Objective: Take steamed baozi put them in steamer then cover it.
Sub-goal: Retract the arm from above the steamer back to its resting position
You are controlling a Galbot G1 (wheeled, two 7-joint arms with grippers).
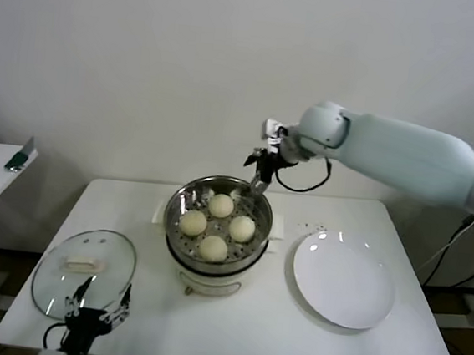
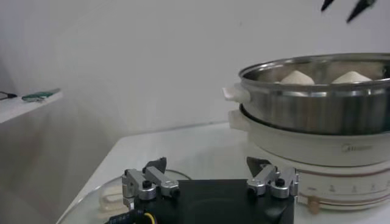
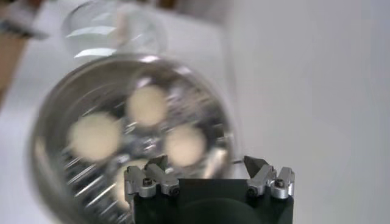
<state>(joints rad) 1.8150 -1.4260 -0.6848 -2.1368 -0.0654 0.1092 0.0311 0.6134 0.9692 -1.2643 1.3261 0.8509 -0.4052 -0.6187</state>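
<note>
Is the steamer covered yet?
No. The steamer is open with four baozi inside; the cover lies on the table.

even, soft indoor light; glare on the round shiny stainless-steel steamer basket (image 1: 219,218), faint shadows beneath at six o'clock. the right wrist view is heavily motion-blurred.

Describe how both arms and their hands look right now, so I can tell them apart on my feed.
The right arm has a smooth pale-white shell, with a black cable looping at its wrist. Its right hand is black, with slim dark fingers on silver metal knuckles. The left hand matches: black body, silver knuckles, screws, dark fingertips.
</note>
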